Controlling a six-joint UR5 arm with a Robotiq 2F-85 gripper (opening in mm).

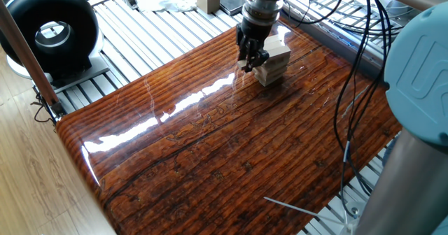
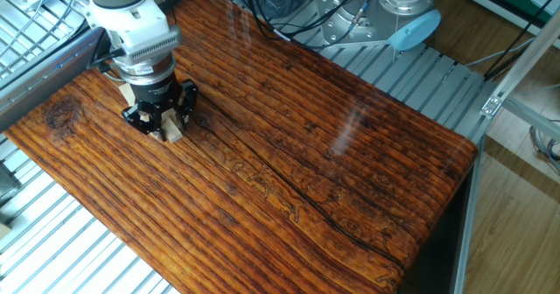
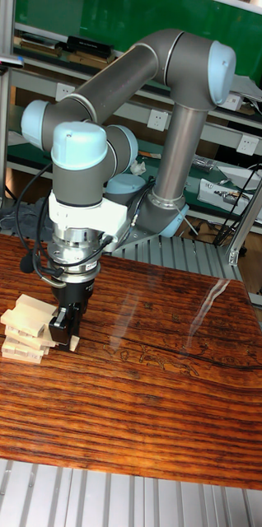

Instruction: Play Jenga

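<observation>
Pale Jenga tower [image 3: 28, 329] sitting near the left edge of the shiny brown wooden desk [image 3: 164, 387], a few crosswise layers high, top block turned a bit off line. Just right of it, touching or nearly so, the gripper [image 3: 65, 333], pointing straight down from the gray arm [image 3: 147, 74]. One small block [image 3: 75, 340] lying flat between the black fingers [image 2: 185, 97], sticking out of the tower, squeezed from both sides, its end held up clear of the desk top. In the one fixed view, same tower [image 1: 273, 61] close to the far edge, gripper [image 1: 250, 59] pressed up beside it. Black round fan [image 1: 50, 32] off the desk, past its corner.
</observation>
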